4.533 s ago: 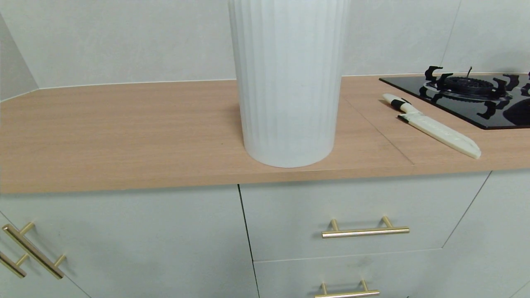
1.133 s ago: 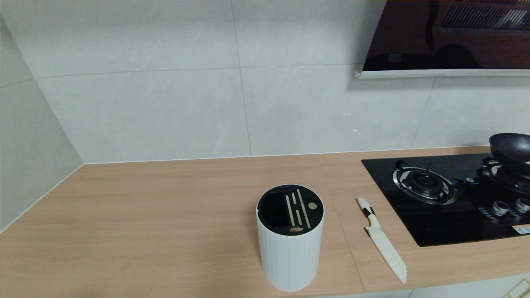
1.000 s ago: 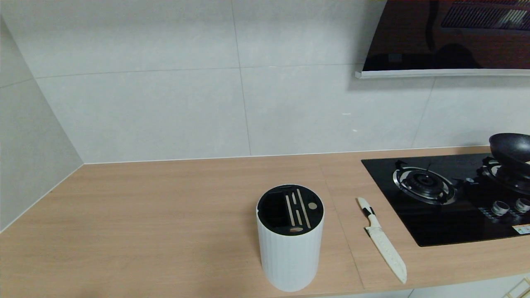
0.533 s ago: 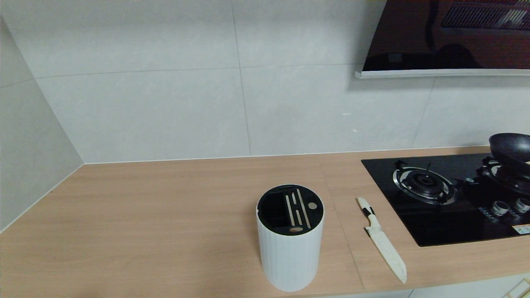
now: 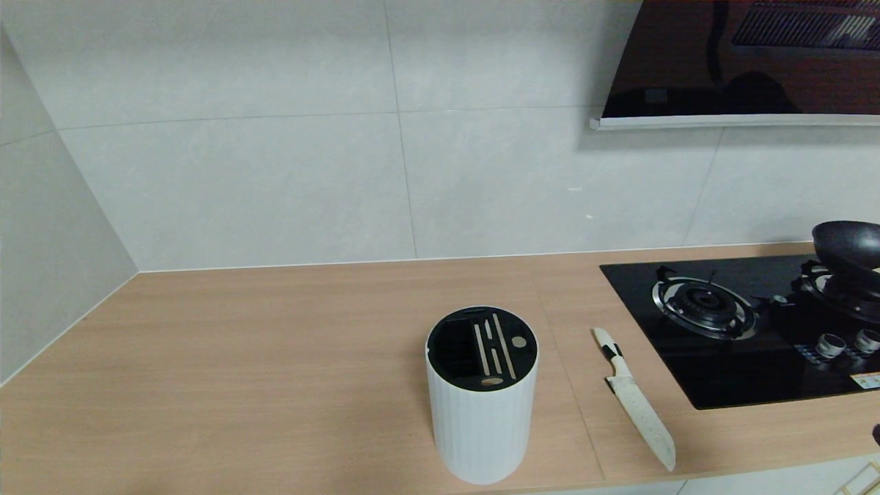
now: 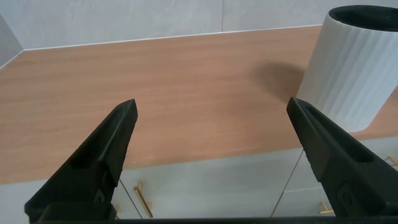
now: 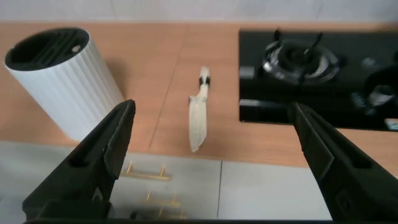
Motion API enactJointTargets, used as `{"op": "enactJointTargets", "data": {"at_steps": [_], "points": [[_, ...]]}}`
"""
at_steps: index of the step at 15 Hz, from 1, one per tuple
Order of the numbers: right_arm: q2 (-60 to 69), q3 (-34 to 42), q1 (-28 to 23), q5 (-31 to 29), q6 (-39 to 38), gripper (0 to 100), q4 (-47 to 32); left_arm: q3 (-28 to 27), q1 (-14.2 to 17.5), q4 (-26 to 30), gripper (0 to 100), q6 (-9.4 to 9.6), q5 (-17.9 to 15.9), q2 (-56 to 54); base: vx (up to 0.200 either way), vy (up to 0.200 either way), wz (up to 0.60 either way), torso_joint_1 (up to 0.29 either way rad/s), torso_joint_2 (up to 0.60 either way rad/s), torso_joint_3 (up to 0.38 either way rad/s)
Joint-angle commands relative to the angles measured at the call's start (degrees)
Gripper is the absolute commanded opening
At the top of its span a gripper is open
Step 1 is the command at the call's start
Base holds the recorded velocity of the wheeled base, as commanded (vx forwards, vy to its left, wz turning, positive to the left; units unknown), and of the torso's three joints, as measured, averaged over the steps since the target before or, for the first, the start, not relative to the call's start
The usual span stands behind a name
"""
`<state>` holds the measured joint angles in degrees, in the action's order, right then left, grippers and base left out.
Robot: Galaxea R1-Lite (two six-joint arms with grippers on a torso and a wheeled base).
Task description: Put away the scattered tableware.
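Observation:
A white ribbed knife holder [image 5: 481, 412] with a black slotted top stands near the wooden counter's front edge. To its right a cream knife [image 5: 634, 407] with a black band on its handle lies flat, blade toward the edge. My left gripper [image 6: 210, 109] is open in front of the counter, with the holder [image 6: 351, 68] off to one side of it. My right gripper [image 7: 212, 109] is open too and holds nothing; it hangs in front of the counter, and the knife [image 7: 198, 115] lies on the counter just beyond its fingers, with the holder [image 7: 62, 81] beside it.
A black gas hob [image 5: 742, 344] lies right of the knife, with a dark pan [image 5: 849, 244] on its far burner. A range hood [image 5: 742, 62] hangs above it. Tiled walls [image 5: 240, 172] close off the back and the left. Cabinet fronts with brass handles [image 7: 146, 174] lie below the counter.
The head camera has risen since 4.5 s ago and now looks down on the holder's top. Over the last second only a dark tip has appeared at the lower right edge.

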<state>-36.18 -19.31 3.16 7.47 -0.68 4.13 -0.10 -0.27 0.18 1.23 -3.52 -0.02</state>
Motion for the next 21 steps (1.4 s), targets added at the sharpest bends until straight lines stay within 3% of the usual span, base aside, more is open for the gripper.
{"op": "enactJointTargets", "data": {"at_steps": [1, 8, 16, 21], "points": [[-19.80, -6.00, 2.56, 0.17, -0.02, 100, 5.10, 0.01, 0.00, -0.01, 100, 0.00, 0.01, 0.02, 0.000, 0.000, 0.00, 0.000, 0.00, 0.000], [-51.45, -7.41, 6.95, -2.73, 0.07, 100, 31.29, 0.01, 0.00, -0.01, 100, 0.00, 0.01, 0.02, 0.000, 0.000, 0.00, 0.000, 0.00, 0.000], [-65.68, -10.13, 11.87, -5.45, 0.33, 100, 33.92, 0.01, 0.00, -0.01, 100, 0.00, 0.01, 0.02, 0.000, 0.000, 0.00, 0.000, 0.00, 0.000], [-76.67, -9.25, 12.40, -9.58, 0.33, 100, 42.10, 0.01, 0.00, -0.01, 100, -0.09, 0.01, 0.02, 0.000, 0.000, 0.00, 0.000, 0.00, 0.000]]}}
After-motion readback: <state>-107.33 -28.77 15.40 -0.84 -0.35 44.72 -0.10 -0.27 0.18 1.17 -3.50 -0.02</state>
